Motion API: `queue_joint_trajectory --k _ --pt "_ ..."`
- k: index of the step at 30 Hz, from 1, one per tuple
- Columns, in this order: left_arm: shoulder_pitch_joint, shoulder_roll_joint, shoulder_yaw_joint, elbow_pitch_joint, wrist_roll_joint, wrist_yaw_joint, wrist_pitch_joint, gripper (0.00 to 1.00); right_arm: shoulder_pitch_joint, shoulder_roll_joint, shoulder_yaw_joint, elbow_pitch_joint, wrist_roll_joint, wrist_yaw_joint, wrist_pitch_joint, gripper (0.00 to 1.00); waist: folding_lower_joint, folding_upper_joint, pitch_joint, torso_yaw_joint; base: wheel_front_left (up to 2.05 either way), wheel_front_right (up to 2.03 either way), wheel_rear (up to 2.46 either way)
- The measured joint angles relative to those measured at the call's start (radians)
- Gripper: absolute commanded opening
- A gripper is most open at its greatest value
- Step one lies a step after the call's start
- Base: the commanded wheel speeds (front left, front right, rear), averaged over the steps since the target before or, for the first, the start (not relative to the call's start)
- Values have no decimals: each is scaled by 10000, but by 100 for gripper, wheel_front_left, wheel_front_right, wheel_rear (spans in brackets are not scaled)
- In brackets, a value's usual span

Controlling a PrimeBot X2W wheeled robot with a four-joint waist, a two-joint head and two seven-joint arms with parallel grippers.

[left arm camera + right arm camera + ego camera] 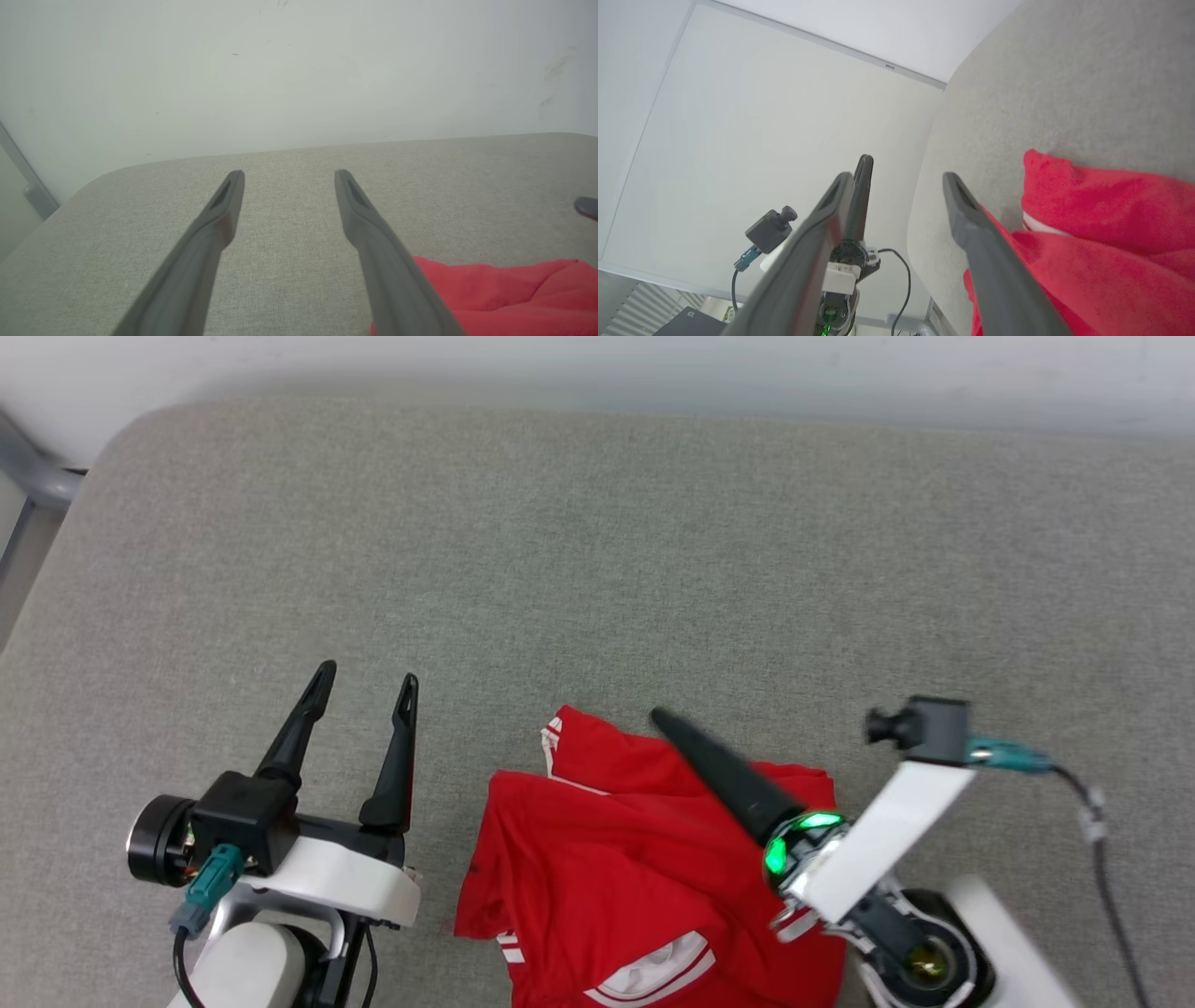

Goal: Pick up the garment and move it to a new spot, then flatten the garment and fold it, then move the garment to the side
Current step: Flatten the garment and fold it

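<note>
A large red jersey garment (597, 859) with white, red-striped trim lies bunched and partly folded over itself on the grey fabric-covered counter (653, 569), near the front edge and a little right of centre in the head view; its lower part runs off the bottom of that view. The left end effector (368, 672) sits just left of the garment, its two long dark fingers spread apart with nothing between them. In the left wrist view they frame bare grey counter, with red cloth (504, 294) beside the right-hand finger. The right end effector (665, 719) reaches over the garment from the right, angled toward the upper left, and in the head view its fingers line up as a single dark spike. The right wrist view shows those fingers standing apart and gripping nothing (896, 179) — one finger crosses the red cloth (1101, 233), but whether it touches cannot be told.
</note>
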Motion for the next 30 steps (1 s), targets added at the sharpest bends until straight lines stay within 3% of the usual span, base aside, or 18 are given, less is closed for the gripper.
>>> queue_joint_trajectory --k 7,12,16,21,30 --pt "216 52 23 42 -2 67 -2 100 143 -1093 -1262 -479 -2926 0 -1979 100 -1 0 -395 -235 0 0 0" --pt "402 71 105 107 -100 176 2 100 644 -1216 -2909 -259 -5613 0 -2485 100 -1 0 -674 -433 0 0 0" --pt "541 84 234 201 -178 288 2 100 1086 -1037 -4232 -571 -7929 0 -2462 100 -1 0 -877 -591 0 0 0" --pt "631 105 341 349 -165 422 0 100 1832 -360 -5219 -1457 -9896 0 -2316 100 -1 0 -1192 -724 0 0 0" --pt "1175 92 265 683 -61 426 -4 100 3146 151 -5476 -2111 -11139 0 -2311 100 -2 0 -1917 -929 0 0 0"
